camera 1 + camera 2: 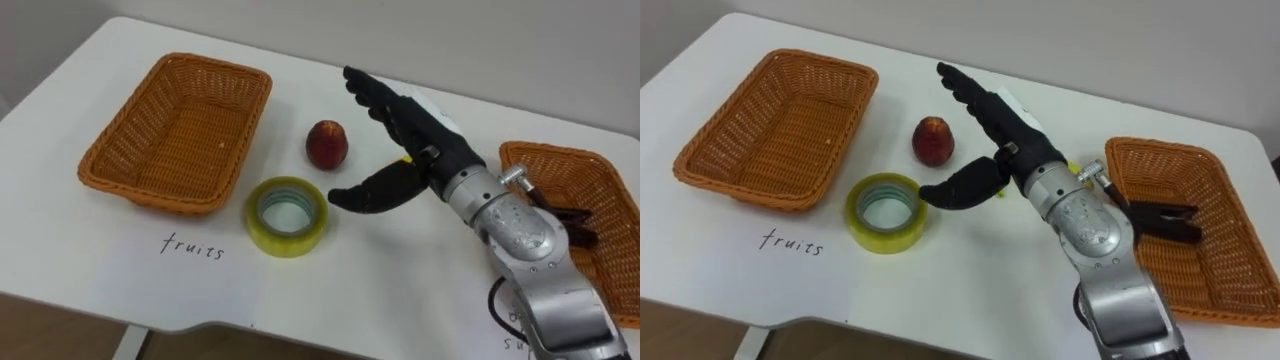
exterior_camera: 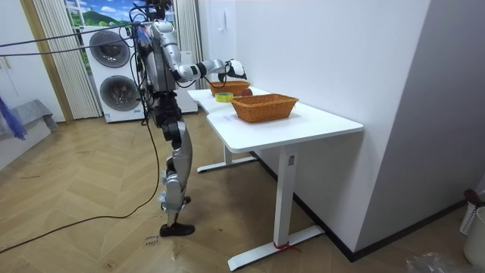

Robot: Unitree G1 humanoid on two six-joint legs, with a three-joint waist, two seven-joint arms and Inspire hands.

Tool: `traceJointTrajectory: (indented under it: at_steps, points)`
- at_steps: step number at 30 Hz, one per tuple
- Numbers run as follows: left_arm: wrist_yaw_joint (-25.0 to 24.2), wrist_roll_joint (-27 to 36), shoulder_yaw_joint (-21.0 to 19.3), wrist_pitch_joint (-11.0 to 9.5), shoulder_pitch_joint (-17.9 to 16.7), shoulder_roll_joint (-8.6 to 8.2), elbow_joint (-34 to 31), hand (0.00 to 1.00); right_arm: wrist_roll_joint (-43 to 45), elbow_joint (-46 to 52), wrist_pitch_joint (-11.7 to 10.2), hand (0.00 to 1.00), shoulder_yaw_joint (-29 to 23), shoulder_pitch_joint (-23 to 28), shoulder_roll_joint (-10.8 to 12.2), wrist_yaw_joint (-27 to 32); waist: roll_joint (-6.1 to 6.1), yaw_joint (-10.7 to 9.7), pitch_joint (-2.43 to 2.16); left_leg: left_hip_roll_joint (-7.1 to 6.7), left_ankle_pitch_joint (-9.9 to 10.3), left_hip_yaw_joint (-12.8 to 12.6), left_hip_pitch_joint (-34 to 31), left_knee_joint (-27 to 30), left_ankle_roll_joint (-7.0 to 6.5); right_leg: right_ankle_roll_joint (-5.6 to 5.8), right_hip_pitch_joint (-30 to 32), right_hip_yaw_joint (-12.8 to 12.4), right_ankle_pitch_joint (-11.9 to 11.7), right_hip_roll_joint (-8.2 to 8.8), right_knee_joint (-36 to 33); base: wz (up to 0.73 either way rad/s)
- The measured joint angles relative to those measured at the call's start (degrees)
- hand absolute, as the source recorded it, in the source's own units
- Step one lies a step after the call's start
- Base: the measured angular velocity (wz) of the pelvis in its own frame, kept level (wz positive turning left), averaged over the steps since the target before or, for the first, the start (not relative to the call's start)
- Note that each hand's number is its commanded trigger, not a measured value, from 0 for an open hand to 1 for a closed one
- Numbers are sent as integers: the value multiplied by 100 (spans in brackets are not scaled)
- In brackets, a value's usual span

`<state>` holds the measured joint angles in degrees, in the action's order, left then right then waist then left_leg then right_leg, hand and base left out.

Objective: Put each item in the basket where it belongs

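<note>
Right hand [image 1: 425,140] spread wide above the tabletop [image 1: 380,270], holding nothing.
Its straight fingers point away and leftward past the upright apple [image 1: 327,145]; the tape roll [image 1: 287,216] lies flat, hole upward, beside the left basket [image 1: 215,68].

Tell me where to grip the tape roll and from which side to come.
Probably take the tape roll by its ring wall, thumb in the hole, fingers outside, from above on its right. It lies flat, hole up, and the open right robot hand hangs just right of it.
</note>
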<state>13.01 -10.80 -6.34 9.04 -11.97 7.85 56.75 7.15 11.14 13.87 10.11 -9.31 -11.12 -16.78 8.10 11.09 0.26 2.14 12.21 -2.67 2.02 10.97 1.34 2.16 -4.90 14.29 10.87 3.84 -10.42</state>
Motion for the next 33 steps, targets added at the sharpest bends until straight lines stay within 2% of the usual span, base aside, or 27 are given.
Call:
traceJointTrajectory:
  at_steps: [9, 16, 33]
  points:
    - [25, -1, 87, 54, -4, 2, -70, 0, 255, -130, 8, 0, 8, -40, 6, 0, 3, 30, 9, 0, 0, 1, -51, 17, 0, 0, 39, -1, 0, 0, 7, 0]
    - [54, -3, 87, 89, -24, 0, -95, 0, 395, -428, 130, 0, 233, -292, 6, 0, 11, 40, 13, -1, -7, 5, -90, 35, 7, 0, 91, -16, 0, -3, 28, 0]
    - [52, -7, 101, 101, 22, -12, -162, 0, 1036, -432, 132, 0, 463, -441, 50, -6, 37, 99, 39, -31, -9, 133, -177, 44, 7, -1, 105, 16, -1, 3, 81, 3]
